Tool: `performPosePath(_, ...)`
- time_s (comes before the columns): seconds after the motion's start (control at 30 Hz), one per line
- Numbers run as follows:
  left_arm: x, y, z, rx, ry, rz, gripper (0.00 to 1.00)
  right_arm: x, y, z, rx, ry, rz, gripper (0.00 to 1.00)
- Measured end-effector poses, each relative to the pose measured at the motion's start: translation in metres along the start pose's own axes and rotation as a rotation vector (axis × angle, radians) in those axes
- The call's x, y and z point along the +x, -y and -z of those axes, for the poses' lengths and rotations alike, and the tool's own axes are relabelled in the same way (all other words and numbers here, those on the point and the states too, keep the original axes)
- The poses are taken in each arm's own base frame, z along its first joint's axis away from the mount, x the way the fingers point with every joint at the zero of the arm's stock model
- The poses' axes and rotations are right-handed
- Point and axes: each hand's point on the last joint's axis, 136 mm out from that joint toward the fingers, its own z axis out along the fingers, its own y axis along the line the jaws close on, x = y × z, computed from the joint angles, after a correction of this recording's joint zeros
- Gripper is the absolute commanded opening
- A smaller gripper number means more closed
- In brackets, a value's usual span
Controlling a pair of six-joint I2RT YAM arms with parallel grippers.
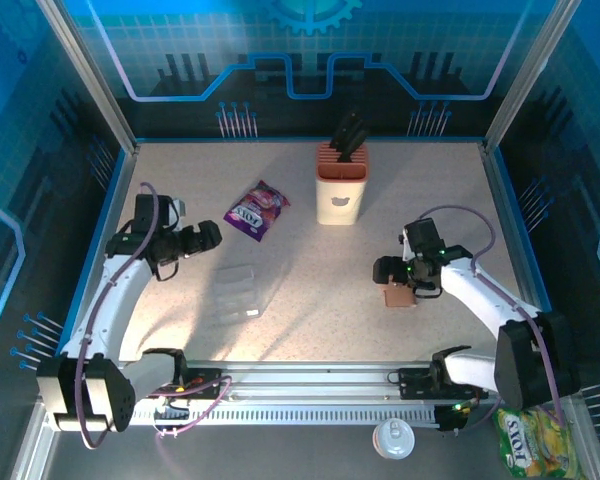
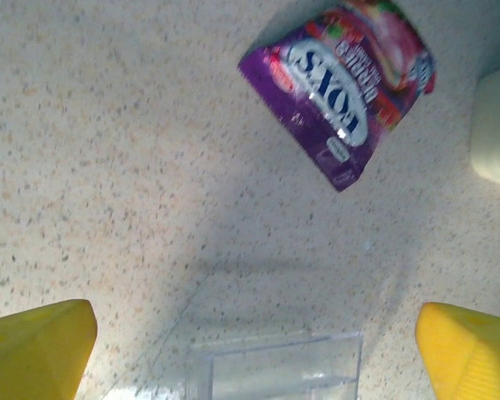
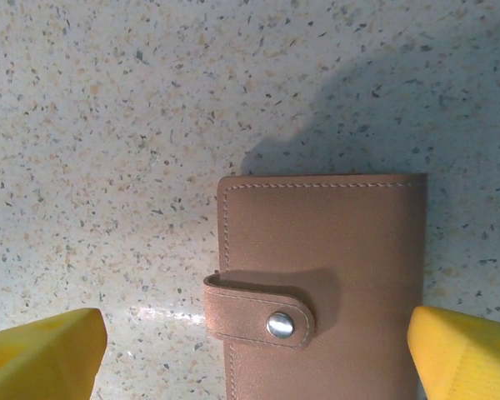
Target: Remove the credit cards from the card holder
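- The brown card holder (image 3: 321, 250) lies snapped shut, lower middle of the frame.
- The right claw (image 3: 258, 350) is wide open over it.
- The left claw (image 2: 258, 350) is open by a clear sleeve (image 2: 275, 371).

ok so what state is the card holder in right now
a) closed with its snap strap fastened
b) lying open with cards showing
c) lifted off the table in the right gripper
a: the card holder lies flat on the table, its strap snapped shut over the edge.

Bright overhead light, a soft shadow by the card holder (image 3: 325, 283), purple packet (image 2: 342, 92) slightly blurred.
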Motion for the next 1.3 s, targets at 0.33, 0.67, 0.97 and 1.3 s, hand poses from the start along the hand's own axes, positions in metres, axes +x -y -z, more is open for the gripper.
performPosePath(0.33,0.05,0.011,-0.011,-0.006,-0.12,0.079,0.83,0.0,-0.003,0.001,0.001,-0.011,0.013,0.95)
performPosePath(0.67,0.09,-0.012,-0.034,-0.095,-0.201,0.106,0.47,0.0,-0.002,0.001,0.005,-0.009,0.022,0.94)
performPosePath(0.97,0.094,-0.021,-0.052,-0.137,-0.22,0.087,0.28,0.001,0.001,0.005,0.023,-0.002,0.021,0.95)
performPosePath(1.3,0.091,-0.023,-0.058,-0.146,-0.212,0.044,0.17,0.001,0.002,0.01,0.023,0.01,0.018,0.95)
